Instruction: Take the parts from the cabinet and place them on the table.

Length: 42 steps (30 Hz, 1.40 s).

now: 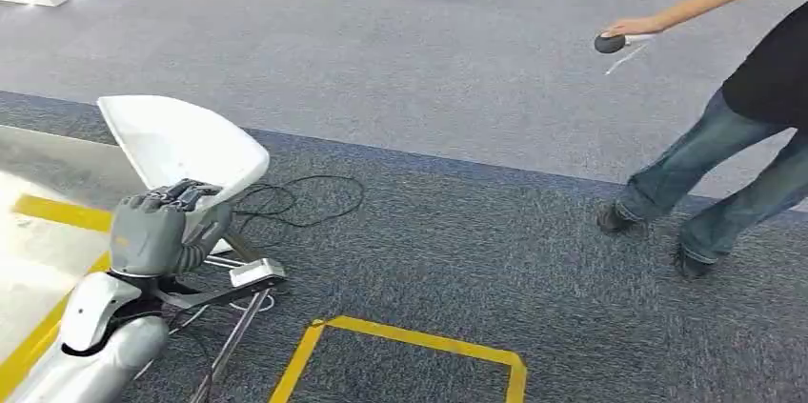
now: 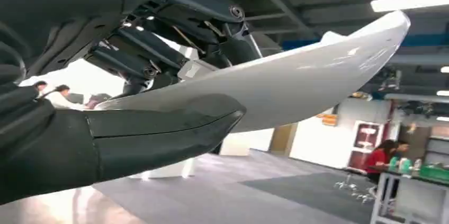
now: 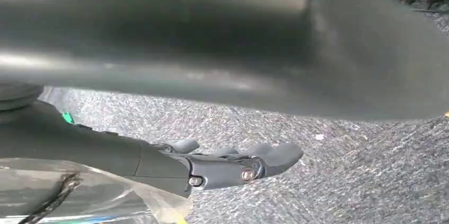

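The left hand [image 1: 162, 231] is sitting raised in front of the robot's body, its silver forearm angling up from below, and it is gripping a white curved part [image 1: 186, 141] by the near edge; in the left wrist view the thumb [image 2: 159, 134] is pressing under the part [image 2: 312, 81] while the dark fingers [image 2: 159, 60] are closing over its top. The part is being held in the air over the carpet, its broad end tilting up and away from the robot. The right hand [image 3: 233, 163] is hanging low over the speckled carpet with its fingers lying nearly straight and nothing in them. Ahead, a wide stretch of grey carpet [image 1: 410, 70] is lying open. Below the part, a loose black cable [image 1: 305, 198] is looping on the floor beside a metal stand [image 1: 238, 312], and yellow tape [image 1: 410, 336] is marking a box just near. Well off to the right, a person [image 1: 753, 136] is stepping across, reaching out a hand with a small dark round object [image 1: 610, 43].
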Each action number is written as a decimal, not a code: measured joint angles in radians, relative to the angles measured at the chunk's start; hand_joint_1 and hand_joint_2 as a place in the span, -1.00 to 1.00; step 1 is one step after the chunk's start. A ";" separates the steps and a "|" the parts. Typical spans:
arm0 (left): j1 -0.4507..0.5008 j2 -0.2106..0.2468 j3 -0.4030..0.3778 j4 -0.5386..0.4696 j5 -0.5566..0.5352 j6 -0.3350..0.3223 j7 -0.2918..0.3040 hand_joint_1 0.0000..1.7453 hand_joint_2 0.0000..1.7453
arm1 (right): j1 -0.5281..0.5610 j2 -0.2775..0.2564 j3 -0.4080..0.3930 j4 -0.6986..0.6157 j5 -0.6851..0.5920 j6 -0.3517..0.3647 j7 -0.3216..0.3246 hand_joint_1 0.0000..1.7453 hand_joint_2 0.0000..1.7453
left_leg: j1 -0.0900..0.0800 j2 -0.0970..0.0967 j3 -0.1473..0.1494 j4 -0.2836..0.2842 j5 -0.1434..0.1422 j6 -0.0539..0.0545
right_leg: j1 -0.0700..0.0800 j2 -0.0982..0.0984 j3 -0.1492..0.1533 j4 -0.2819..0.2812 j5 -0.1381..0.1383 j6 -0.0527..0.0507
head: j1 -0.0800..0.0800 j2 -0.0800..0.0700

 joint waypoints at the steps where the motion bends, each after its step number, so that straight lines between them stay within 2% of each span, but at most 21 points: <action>1: 0.004 0.003 0.002 -0.004 0.000 0.000 0.000 1.00 1.00 | 0.000 -0.001 -0.003 0.000 0.000 0.000 -0.001 -1.00 -1.00 | -0.001 0.029 -0.005 0.014 -0.015 -0.003 | -0.003 -0.013 0.004 -0.006 0.004 -0.008 | 0.000 0.000; 3: 0.001 0.003 0.004 -0.010 -0.007 -0.004 0.000 1.00 1.00 | 0.003 -0.001 -0.008 0.000 -0.003 -0.010 -0.015 -1.00 -1.00 | -0.001 0.083 -0.055 0.126 -0.084 -0.014 | -0.002 -0.032 0.006 -0.008 0.002 -0.016 | -0.009 0.000; 5: 0.013 0.002 0.009 -0.013 -0.021 -0.013 0.000 1.00 1.00 | 0.006 -0.007 -0.024 0.000 -0.022 -0.032 -0.070 -1.00 -1.00 | 0.004 0.097 -0.127 0.286 -0.150 -0.020 | 0.000 -0.053 0.006 -0.007 0.000 -0.019 | -0.008 0.000; 6: 0.021 0.002 0.015 -0.016 -0.031 -0.022 0.000 1.00 1.00 | 0.006 -0.011 -0.034 0.000 -0.034 -0.041 -0.100 -1.00 -1.00 | 0.005 0.098 -0.138 0.313 -0.152 -0.022 | 0.000 -0.062 0.006 -0.007 -0.001 -0.019 | -0.009 0.000; 9: 0.037 -0.003 0.029 -0.038 -0.057 -0.044 0.003 1.00 1.00 | 0.006 -0.029 -0.068 -0.003 -0.062 -0.069 -0.185 -1.00 -1.00 | 0.005 0.108 -0.043 0.136 -0.048 -0.016 | 0.001 -0.088 0.014 -0.007 -0.006 -0.016 | -0.009 0.000; 10: 0.041 -0.008 0.036 -0.052 -0.074 -0.060 0.008 1.00 1.00 | 0.005 -0.038 -0.083 -0.008 -0.067 -0.106 -0.224 -1.00 -1.00 | 0.001 0.137 0.013 0.034 -0.010 -0.007 | 0.002 -0.097 0.019 -0.007 -0.008 -0.013 | -0.009 0.000; 11: 0.044 -0.013 0.044 -0.065 -0.092 -0.076 0.014 1.00 1.00 | 0.005 -0.042 -0.094 -0.010 -0.068 -0.147 -0.248 -1.00 -1.00 | -0.009 0.168 0.033 -0.002 -0.030 -0.002 | 0.007 -0.103 0.020 -0.006 -0.011 -0.009 | -0.008 0.000; 15: 0.069 -0.048 0.062 -0.125 -0.155 -0.154 0.040 1.00 1.00 | -0.011 -0.055 -0.157 -0.022 -0.069 -0.322 -0.252 -1.00 -1.00 | -0.011 0.135 0.029 -0.012 -0.022 0.019 | 0.009 -0.135 0.029 -0.012 -0.015 0.014 | -0.008 0.000; 18: 0.071 -0.082 0.066 -0.171 -0.186 -0.192 0.054 1.00 1.00 | -0.024 -0.055 -0.192 -0.029 -0.051 -0.446 -0.199 -1.00 -1.00 | -0.001 0.118 0.038 -0.025 -0.014 0.035 | 0.002 -0.061 -0.022 0.097 -0.084 0.024 | -0.002 0.000; 20: 0.075 -0.096 0.066 -0.180 -0.188 -0.196 0.054 1.00 1.00 | -0.021 -0.053 -0.222 -0.040 -0.009 -0.525 -0.143 -1.00 -1.00 | -0.002 0.101 0.038 -0.024 -0.015 0.036 | 0.003 -0.046 -0.112 0.272 -0.153 0.029 | 0.002 0.000; 21: 0.076 -0.097 0.065 -0.180 -0.184 -0.190 0.054 1.00 1.00 | -0.015 -0.042 -0.246 -0.064 0.052 -0.539 -0.117 -1.00 -1.00 | -0.002 0.092 0.038 -0.024 -0.015 0.036 | 0.003 -0.044 -0.138 0.314 -0.156 0.029 | 0.003 0.000; 23: 0.076 -0.092 0.065 -0.176 -0.151 -0.145 0.052 1.00 1.00 | -0.009 -0.007 -0.339 -0.145 0.238 -0.551 -0.131 -1.00 -1.00 | 0.000 0.075 0.039 -0.022 -0.016 0.034 | 0.002 -0.044 -0.123 0.252 -0.093 0.029 | 0.002 0.000; 25: 0.075 -0.084 0.065 -0.171 -0.121 -0.087 0.047 1.00 1.00 | -0.022 0.033 -0.480 -0.225 0.366 -0.554 -0.190 -1.00 -1.00 | 0.004 0.064 0.041 -0.016 -0.022 0.025 | -0.007 -0.031 -0.042 0.067 0.006 0.033 | 0.002 0.000; 26: 0.074 -0.079 0.065 -0.168 -0.115 -0.073 0.046 1.00 1.00 | -0.029 0.057 -0.544 -0.250 0.379 -0.555 -0.203 -1.00 -1.00 | -0.001 0.058 0.035 -0.010 -0.027 0.016 | -0.013 0.010 -0.016 0.021 -0.005 0.040 | 0.002 0.000; 27: 0.071 -0.076 0.065 -0.166 -0.112 -0.069 0.045 1.00 1.00 | -0.032 0.069 -0.588 -0.276 0.383 -0.559 -0.205 -1.00 -1.00 | -0.001 0.046 0.025 0.005 -0.029 0.011 | -0.014 0.019 -0.004 0.006 -0.008 0.031 | 0.002 0.000; 31: 0.077 -0.053 0.064 -0.154 -0.088 -0.047 0.041 1.00 1.00 | -0.039 0.111 -0.728 -0.352 0.434 -0.560 -0.264 -1.00 -1.00 | 0.003 0.020 0.020 0.000 -0.027 -0.006 | -0.016 -0.014 -0.005 0.010 -0.007 0.008 | 0.004 0.000; 34: 0.067 -0.035 0.063 -0.141 -0.068 -0.012 0.040 1.00 1.00 | -0.068 0.145 -0.857 -0.411 0.508 -0.561 -0.360 -1.00 -1.00 | 0.003 0.092 -0.052 0.162 -0.116 -0.019 | -0.010 -0.031 -0.002 0.010 -0.010 -0.007 | -0.010 0.000; 36: 0.068 -0.028 0.060 -0.124 -0.058 0.006 0.040 1.00 1.00 | -0.082 0.160 -0.942 -0.427 0.533 -0.561 -0.389 -1.00 -1.00 | 0.003 0.098 -0.124 0.305 -0.162 -0.020 | -0.006 -0.047 -0.001 0.011 -0.013 -0.011 | -0.010 0.000; 37: 0.069 -0.023 0.059 -0.116 -0.055 0.013 0.040 1.00 1.00 | -0.086 0.162 -0.971 -0.428 0.539 -0.561 -0.392 -1.00 -1.00 | 0.003 0.098 -0.129 0.311 -0.150 -0.019 | -0.004 -0.054 0.002 0.011 -0.015 -0.014 | -0.009 0.000; 40: 0.070 -0.010 0.058 -0.100 -0.046 0.034 0.040 1.00 1.00 | -0.095 0.168 -1.022 -0.386 0.541 -0.557 -0.400 -1.00 -1.00 | -0.002 0.101 -0.033 0.112 -0.028 0.001 | 0.005 -0.066 0.013 0.011 -0.020 -0.014 | -0.010 0.000; 42: 0.068 0.004 0.057 -0.093 -0.037 0.049 0.040 1.00 1.00 | -0.098 0.162 -1.027 -0.290 0.556 -0.506 -0.382 -1.00 -1.00 | -0.013 0.129 0.014 0.015 -0.018 0.025 | 0.013 -0.071 0.012 0.011 -0.025 -0.010 | -0.009 0.000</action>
